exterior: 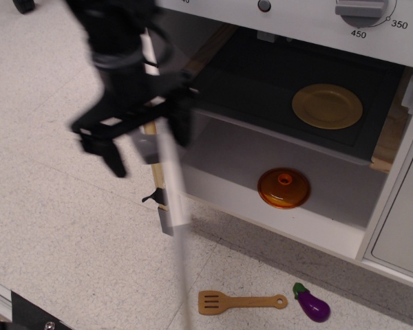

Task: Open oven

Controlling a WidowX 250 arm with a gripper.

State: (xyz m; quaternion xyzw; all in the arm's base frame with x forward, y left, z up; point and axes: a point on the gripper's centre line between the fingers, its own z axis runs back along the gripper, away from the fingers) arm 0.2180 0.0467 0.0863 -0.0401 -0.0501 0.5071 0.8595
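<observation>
- at the far left there is only pale speckled floor [48, 206], wide and free in front of the cabinet.
- the gripper [117, 130] is a dark blurred shape at upper left, over the floor and astride the door edge, one finger on each side; because of the blur i cannot tell if the fingers touch the door.
- the oven [282, 103] fills the upper right; its door [173, 206] stands swung far out and shows only as one thin white edge, running from near the gripper down to the bottom of the picture.
- inside, the dark cavity is open to view: one yellow plate [327, 106] on the black shelf, one orange lid [283, 188] on the white floor below.
- one grey dial [361, 8] with 450 and 350 beside it is at top right.
- on the floor in front lie one wooden spatula [241, 302] and one purple eggplant [312, 304], near each other, not touching.
</observation>
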